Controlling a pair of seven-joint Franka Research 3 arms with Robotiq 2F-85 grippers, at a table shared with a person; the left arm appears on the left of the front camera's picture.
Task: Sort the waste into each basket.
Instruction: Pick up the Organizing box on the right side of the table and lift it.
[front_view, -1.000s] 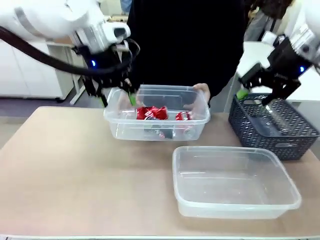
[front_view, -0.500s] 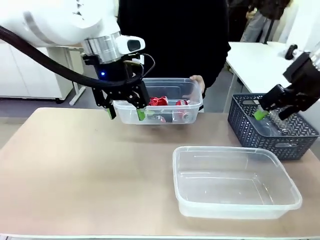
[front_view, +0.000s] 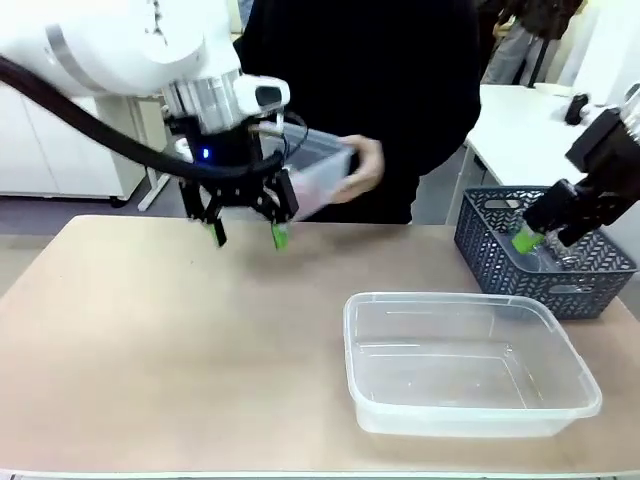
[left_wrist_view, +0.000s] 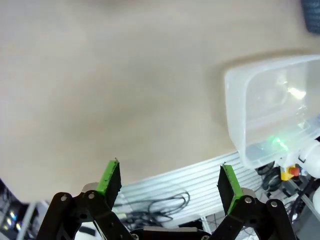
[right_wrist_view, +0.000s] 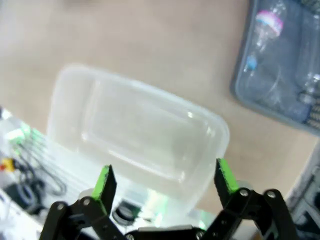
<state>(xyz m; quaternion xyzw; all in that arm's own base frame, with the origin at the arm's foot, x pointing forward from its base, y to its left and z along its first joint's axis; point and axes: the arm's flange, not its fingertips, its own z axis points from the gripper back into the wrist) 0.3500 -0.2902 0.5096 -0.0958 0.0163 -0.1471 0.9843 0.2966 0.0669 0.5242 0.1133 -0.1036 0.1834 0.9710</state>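
Behind the spread left fingers a tub is held tilted by a hand, likely for removal; right fingers spread too.

Looks like a robotics lab: white robot arms working at a tan table, white cabinets behind, another white table nearby, loose cables and a red stop button underneath.

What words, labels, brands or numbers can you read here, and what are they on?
None readable.
The clear bottle in the dark lattice basket has a pink and blue label, too blurred to read.
The empty clear tub shows no print.
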